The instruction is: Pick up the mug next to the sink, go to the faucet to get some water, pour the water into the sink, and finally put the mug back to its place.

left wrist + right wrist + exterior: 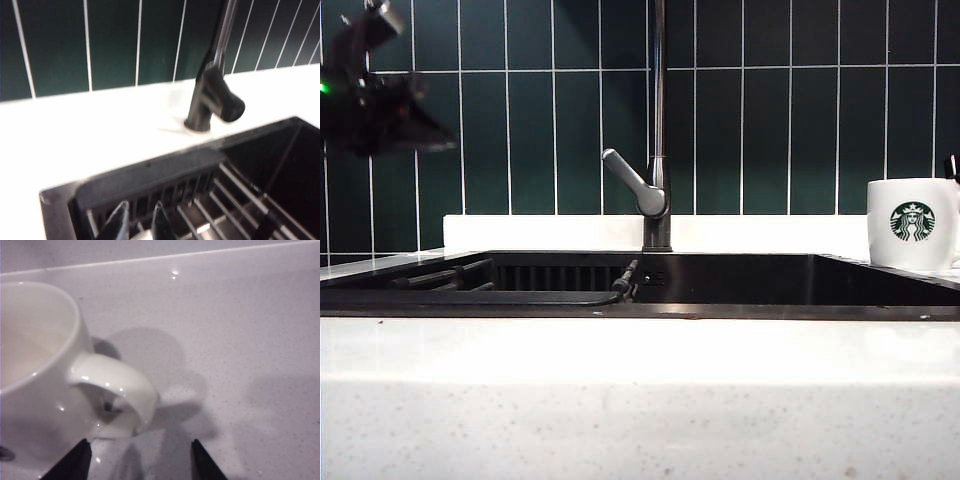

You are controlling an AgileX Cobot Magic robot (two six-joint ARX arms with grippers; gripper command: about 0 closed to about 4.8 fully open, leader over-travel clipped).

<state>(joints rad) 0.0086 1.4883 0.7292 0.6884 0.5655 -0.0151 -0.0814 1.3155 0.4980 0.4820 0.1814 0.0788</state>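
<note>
Look at the far right of the exterior view and you find the white mug [912, 223] standing upright on the white countertop [640, 390], green round logo facing you, just beside the black sink [740, 280]. The faucet [658, 130] stands behind the sink in the middle, with its grey lever [632, 182] pointing up to the left. Your left arm [370, 95] is a dark blur in the upper left of that view.

In the left wrist view your left gripper [140, 225] hangs over a ribbed rack [200, 200] at the sink's corner. Its jaws are a little apart and hold nothing.

In the right wrist view your right gripper [137, 460] is just over the countertop by the mug's handle [125, 395]. Its jaws are spread wide and hold nothing.
</note>
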